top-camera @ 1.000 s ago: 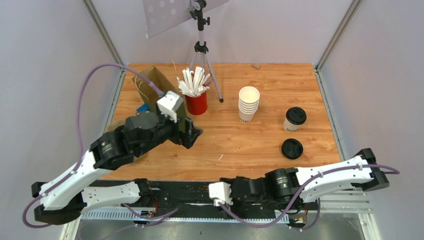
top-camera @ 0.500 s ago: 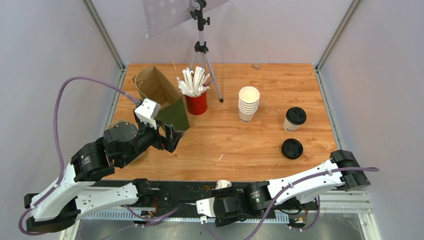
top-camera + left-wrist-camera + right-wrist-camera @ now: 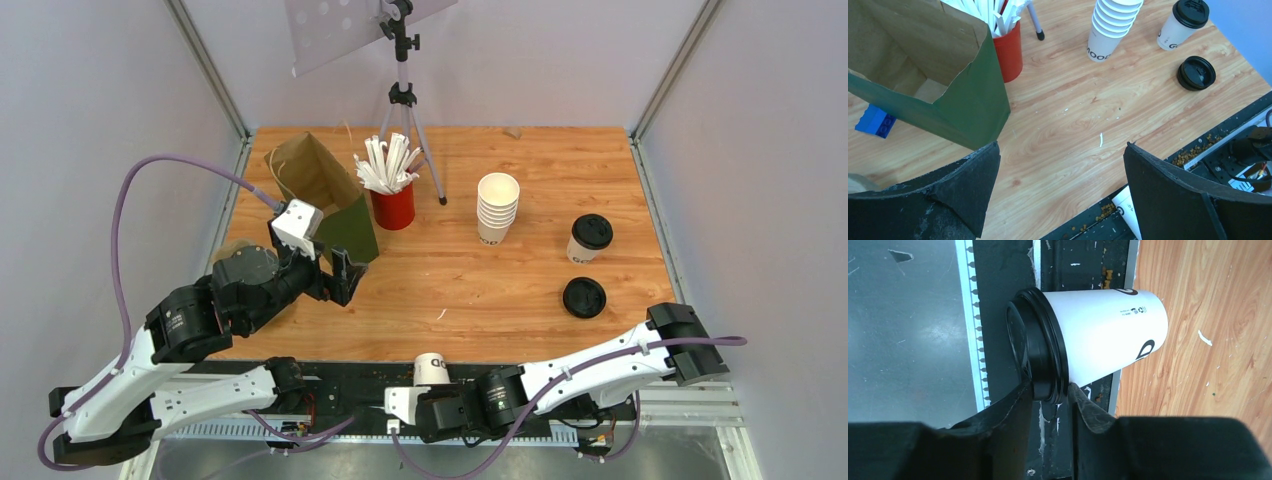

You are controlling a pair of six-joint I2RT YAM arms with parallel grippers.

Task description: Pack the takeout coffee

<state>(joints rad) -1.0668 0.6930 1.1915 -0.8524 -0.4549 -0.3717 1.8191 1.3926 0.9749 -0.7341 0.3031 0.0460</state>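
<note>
A takeout coffee, a white paper cup with a black lid, lies on its side on the black rail at the table's near edge. My right gripper is shut on its lid rim, one finger on the lid top, the other under the rim. A bit of that cup also shows in the left wrist view. My left gripper hangs wide open and empty over the table, just in front of the brown and green paper bag. Another lidded cup stands at the right, with a loose black lid near it.
A red cup of white straws stands beside the bag, a tripod behind it. A stack of lidless white cups stands mid-table. A blue brick lies left of the bag. Crumbs lie on the black rail.
My right arm moved down a little over the near rail and its jaws narrowed onto the lidded cup. My left arm drew back from the bag, then held still.
</note>
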